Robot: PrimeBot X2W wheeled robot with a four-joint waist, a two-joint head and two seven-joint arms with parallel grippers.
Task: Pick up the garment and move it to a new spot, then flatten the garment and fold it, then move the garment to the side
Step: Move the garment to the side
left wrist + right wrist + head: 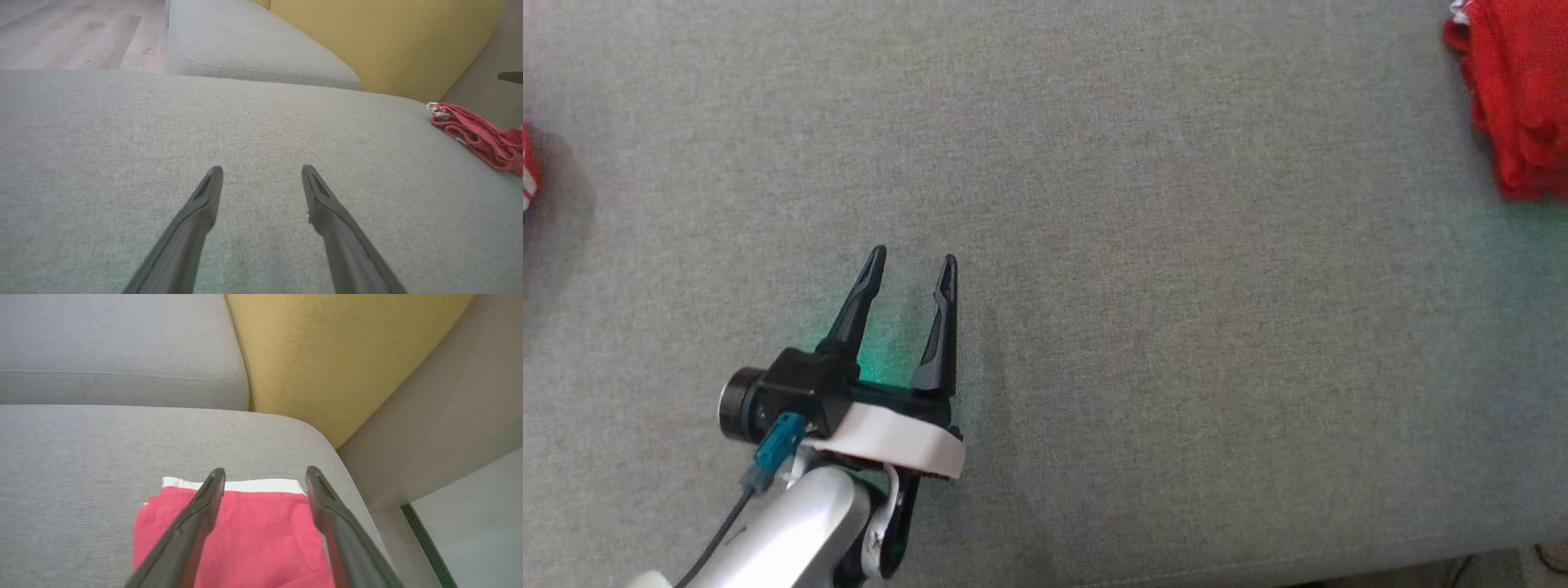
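The garment (pixel 1519 98) is a folded red piece with a white edge, lying at the far right of the grey cushion (pixel 1143 310). In the left wrist view the garment (pixel 478 134) sits far off to the right. My left gripper (pixel 913 260) hovers over the bare cushion at the lower left, open and empty; its fingers (pixel 204 200) stand wide apart. My right gripper (pixel 265 473) is open just above the garment (pixel 261 535), with the red cloth showing between its spread fingers and nothing held.
A yellow back cushion (pixel 339 355) and a second grey seat cushion (pixel 245 45) lie beyond the garment. Wooden floor (pixel 73 32) shows past the cushion. A small red and white object (pixel 528 175) sits at the left edge.
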